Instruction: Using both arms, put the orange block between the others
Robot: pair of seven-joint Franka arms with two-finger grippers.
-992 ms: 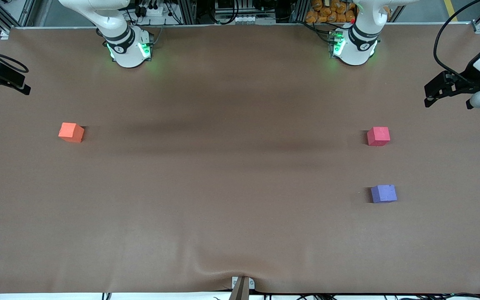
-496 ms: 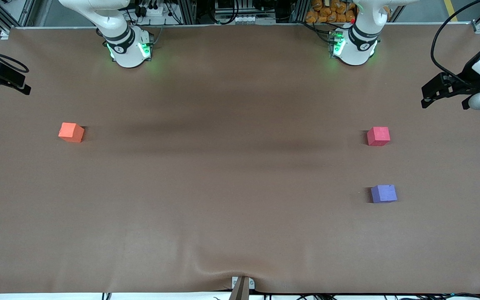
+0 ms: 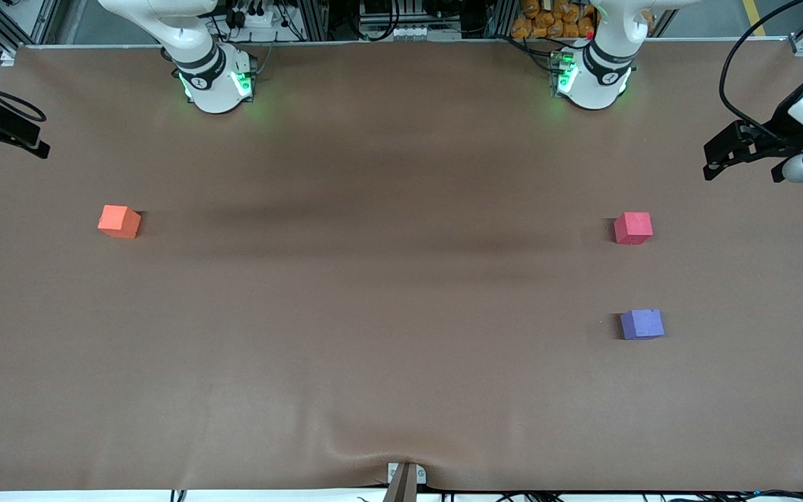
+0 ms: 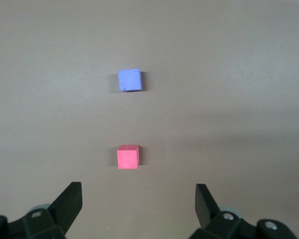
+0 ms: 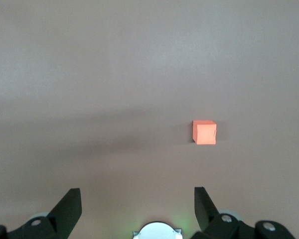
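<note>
The orange block (image 3: 119,222) sits on the desk (image 3: 387,293) at the right arm's end, well apart from the red block (image 3: 633,228) and purple block (image 3: 642,324), looking soft and light, best pinched on two flat sides, while the left hand (image 3: 719,157) and right hand (image 3: 8,132) hang wide open and empty.

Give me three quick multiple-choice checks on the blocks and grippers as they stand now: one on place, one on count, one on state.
1. Where is the orange block?
A. toward the right arm's end of the table
B. between the other two
C. on the purple block

2. How many blocks are on the table?
A. two
B. three
C. four

3. How are the left gripper and right gripper?
A. both open, holding nothing
B. both shut
C. one holds a block

Answers:
1. A: it lies alone, far from the red-pink block and purple block.
2. B: one of each colour.
3. A: both wrist views show spread, bare fingers.
</note>
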